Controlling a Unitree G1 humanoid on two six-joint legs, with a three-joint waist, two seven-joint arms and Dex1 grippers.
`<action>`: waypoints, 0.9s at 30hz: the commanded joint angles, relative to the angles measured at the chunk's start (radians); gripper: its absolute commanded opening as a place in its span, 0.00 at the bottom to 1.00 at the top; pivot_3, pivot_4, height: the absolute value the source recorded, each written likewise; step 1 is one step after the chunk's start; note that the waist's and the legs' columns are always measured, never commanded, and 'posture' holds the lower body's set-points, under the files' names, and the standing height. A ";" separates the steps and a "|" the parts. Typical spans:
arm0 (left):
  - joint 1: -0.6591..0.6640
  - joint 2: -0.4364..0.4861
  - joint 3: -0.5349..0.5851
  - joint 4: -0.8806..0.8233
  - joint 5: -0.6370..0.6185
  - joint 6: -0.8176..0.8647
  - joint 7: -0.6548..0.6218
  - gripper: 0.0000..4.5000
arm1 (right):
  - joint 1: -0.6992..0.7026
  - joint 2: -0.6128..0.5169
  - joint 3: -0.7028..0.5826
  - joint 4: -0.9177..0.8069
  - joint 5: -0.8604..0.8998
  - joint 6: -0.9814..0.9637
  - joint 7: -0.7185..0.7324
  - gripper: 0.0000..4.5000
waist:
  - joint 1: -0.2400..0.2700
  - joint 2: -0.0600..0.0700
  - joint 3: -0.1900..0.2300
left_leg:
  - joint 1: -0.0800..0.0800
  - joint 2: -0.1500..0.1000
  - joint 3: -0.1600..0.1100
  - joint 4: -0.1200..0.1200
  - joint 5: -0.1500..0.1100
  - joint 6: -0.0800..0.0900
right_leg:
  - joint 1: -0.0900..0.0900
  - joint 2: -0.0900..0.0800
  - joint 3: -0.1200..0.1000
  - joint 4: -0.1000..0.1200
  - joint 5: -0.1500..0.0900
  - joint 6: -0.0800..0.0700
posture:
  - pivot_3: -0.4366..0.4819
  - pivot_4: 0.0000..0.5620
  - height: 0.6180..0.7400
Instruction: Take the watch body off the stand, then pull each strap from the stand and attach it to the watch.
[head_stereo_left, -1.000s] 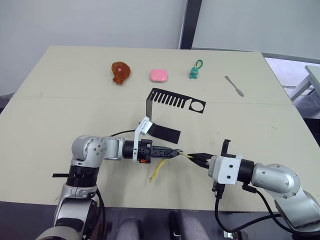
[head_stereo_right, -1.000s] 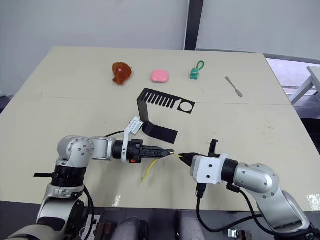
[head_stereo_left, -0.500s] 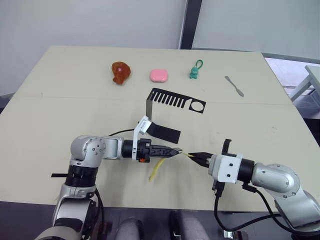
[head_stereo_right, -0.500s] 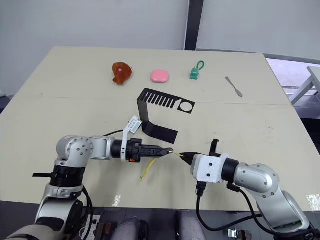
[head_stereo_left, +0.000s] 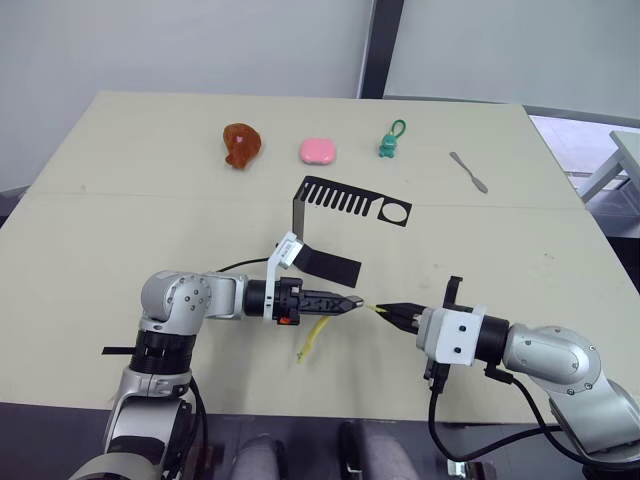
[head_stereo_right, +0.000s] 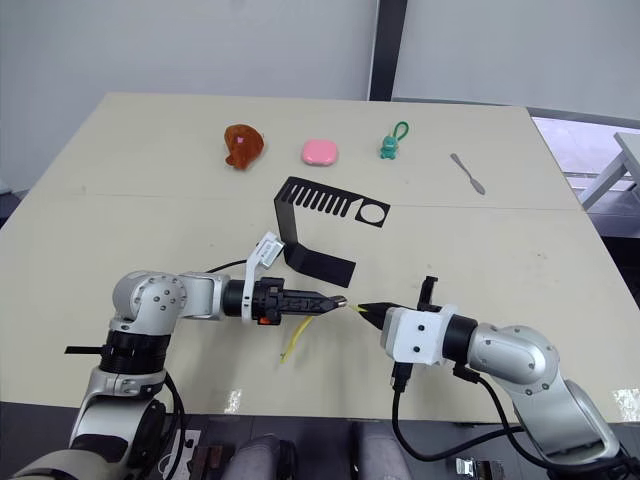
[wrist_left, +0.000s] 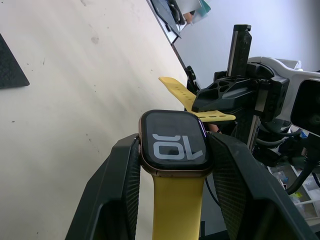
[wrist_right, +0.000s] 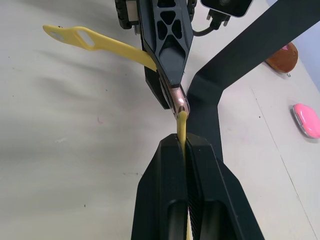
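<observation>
The watch body (wrist_left: 173, 143), one yellow strap (wrist_left: 177, 210) attached, faces the second strap (wrist_right: 182, 122); the stand (head_stereo_left: 340, 206) lies bare.

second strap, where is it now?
Pinched in the right gripper, the second strap meets the watch body held by the left gripper, above the table's near edge, in front of the stand.

The watch body (wrist_left: 172, 144) sits between the jaws of the left gripper (head_stereo_left: 345, 303), one strap (head_stereo_left: 314, 338) hanging from it above the table (head_stereo_left: 120, 220). Just beyond those jaws, the second strap (wrist_right: 182, 128) is pinched in the jaws of the right gripper (head_stereo_left: 392, 314), its free end reaching the watch body. The stand (head_stereo_left: 340, 205) stands behind both pairs of jaws. Farther behind it lie a brown toy (head_stereo_left: 241, 145), a block (head_stereo_left: 317, 151), a keychain figure (head_stereo_left: 390, 141) and a small tool (head_stereo_left: 468, 172).
</observation>
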 joint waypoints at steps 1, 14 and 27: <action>-0.001 -0.004 0.000 -0.004 -0.014 -0.017 -0.004 0.35 | -0.008 0.000 -0.023 -0.047 0.019 0.000 -0.003 0.00 | 0.000 0.000 0.000 | 0.000 0.000 0.000 0.000 0.000 0.000 | 0.000 0.000 0.000 0.000 0.000 0.000 | 0.48 0.27 1.00; 0.001 -0.007 -0.002 -0.006 -0.013 -0.025 -0.003 0.35 | -0.027 0.003 -0.015 -0.036 0.019 -0.002 -0.002 0.00 | 0.000 0.000 0.000 | 0.000 0.000 0.000 0.000 0.000 0.000 | 0.000 0.000 0.000 0.000 0.000 0.000 | 0.48 0.27 1.00; -0.009 -0.039 0.023 -0.020 -0.035 0.011 0.028 0.35 | -0.033 0.010 0.001 -0.034 -0.020 -0.020 -0.013 0.00 | 0.000 0.000 0.000 | 0.000 0.000 0.000 0.000 0.000 0.000 | 0.000 0.000 0.000 0.000 0.000 0.000 | 0.48 0.27 1.00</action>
